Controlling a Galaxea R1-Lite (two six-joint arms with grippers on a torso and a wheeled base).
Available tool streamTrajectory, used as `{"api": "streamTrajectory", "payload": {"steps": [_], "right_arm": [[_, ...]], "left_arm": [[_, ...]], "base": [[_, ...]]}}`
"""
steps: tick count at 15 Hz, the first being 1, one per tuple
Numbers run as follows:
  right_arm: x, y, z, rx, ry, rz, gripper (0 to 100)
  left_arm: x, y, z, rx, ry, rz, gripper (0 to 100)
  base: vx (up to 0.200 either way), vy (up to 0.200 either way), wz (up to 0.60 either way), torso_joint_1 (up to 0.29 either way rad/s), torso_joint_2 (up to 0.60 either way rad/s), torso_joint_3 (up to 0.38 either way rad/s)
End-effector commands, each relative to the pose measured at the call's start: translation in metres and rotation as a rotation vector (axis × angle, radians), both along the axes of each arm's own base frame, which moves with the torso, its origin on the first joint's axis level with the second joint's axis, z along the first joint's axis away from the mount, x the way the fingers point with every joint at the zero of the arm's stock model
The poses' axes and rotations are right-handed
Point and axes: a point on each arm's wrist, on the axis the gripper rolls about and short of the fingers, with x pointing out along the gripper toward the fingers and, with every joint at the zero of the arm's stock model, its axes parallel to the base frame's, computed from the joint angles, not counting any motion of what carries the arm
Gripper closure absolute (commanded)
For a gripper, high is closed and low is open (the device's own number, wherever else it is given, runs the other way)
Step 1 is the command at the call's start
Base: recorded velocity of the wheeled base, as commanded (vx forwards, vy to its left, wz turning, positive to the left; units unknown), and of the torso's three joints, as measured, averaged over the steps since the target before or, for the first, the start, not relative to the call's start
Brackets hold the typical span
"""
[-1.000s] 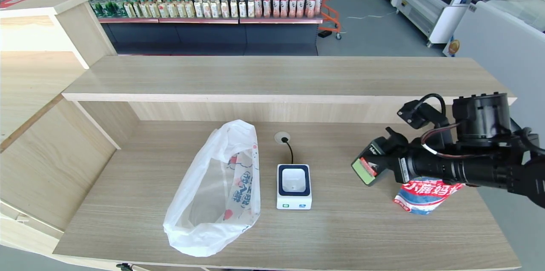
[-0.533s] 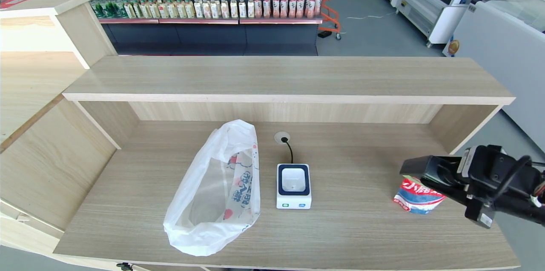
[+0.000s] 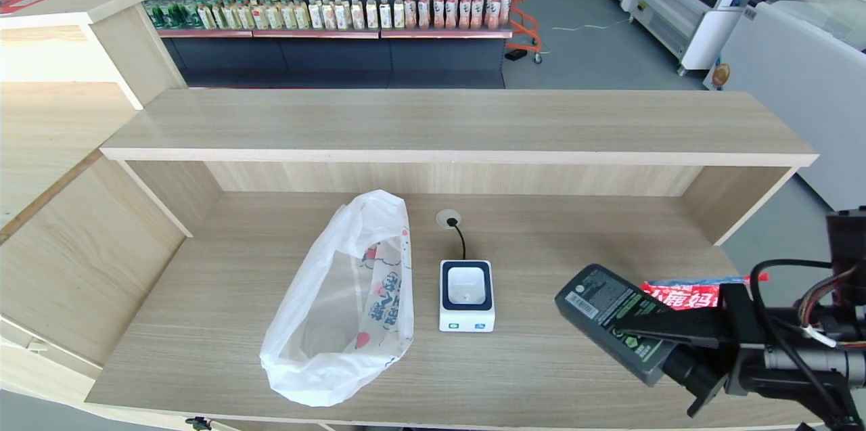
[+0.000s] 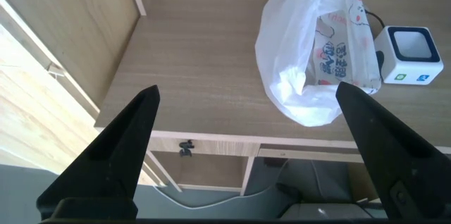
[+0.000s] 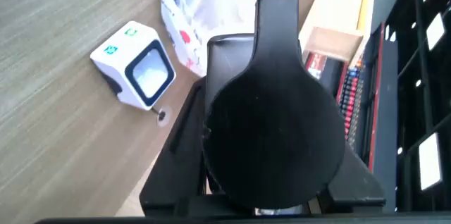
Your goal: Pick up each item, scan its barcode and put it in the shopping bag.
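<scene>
My right gripper (image 3: 639,336) is shut on a dark flat box (image 3: 602,306), held over the counter's front right with its barcode label facing up. Just behind it lies a red and blue snack pouch (image 3: 683,293), partly hidden by the box and the arm. The white scanner (image 3: 467,296) sits mid-counter, to the left of the box. Left of the scanner lies the white shopping bag (image 3: 338,309), mouth toward the front. The left wrist view has my left gripper (image 4: 248,94) open and empty, out past the counter's front edge, with the bag (image 4: 310,55) and scanner (image 4: 414,53) ahead of it.
A raised wooden ledge (image 3: 446,126) runs along the back of the counter (image 3: 541,370), and a side wall closes it in on the left. The scanner's cable goes to a grommet (image 3: 448,218). In the right wrist view the scanner (image 5: 137,72) and bag (image 5: 204,2) lie beyond the held box.
My right arm swung away to the right, then came back raised at the front right. The box it holds is now turned label up.
</scene>
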Motion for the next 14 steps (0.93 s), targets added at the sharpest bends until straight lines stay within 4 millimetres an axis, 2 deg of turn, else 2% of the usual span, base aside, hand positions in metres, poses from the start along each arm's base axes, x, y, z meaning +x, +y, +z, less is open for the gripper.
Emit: {"api": "streamTrajectory", "payload": {"steps": [1,4,6,9,11,14], "right_arm": [[0.005,0.033,-0.036,-0.054,0.073,0.237,100],[0.0,0.049,-0.038,-0.063,0.025,0.332,100],[-0.003,0.051,-0.034,-0.065,-0.023,0.358,100],[-0.007,0.055,-0.039,-0.077,-0.026,0.395,100],[0.008,0.063,-0.043,-0.066,-0.065,0.392,100],[0.031,0.076,-0.037,-0.021,-0.197,0.39,100]], "left_arm": [[0.0,0.0,0.0,0.0,0.0,0.001,0],[0.0,0.0,0.0,0.0,0.0,0.001,0],[0.0,0.0,0.0,0.0,0.0,0.001,0],[0.0,0.0,0.0,0.0,0.0,0.001,0],[0.0,0.0,0.0,0.0,0.0,0.001,0],[0.0,0.0,0.0,0.0,0.0,0.001,0]], "base": [[0.0,0.0,0.0,0.0,0.0,0.0],[0.0,0.0,0.0,0.0,0.0,0.0],[0.0,0.0,0.0,0.0,0.0,0.0],[0.0,0.0,0.0,0.0,0.0,0.0],[0.0,0.0,0.0,0.0,0.0,0.0],[0.0,0.0,0.0,0.0,0.0,0.0]]}}
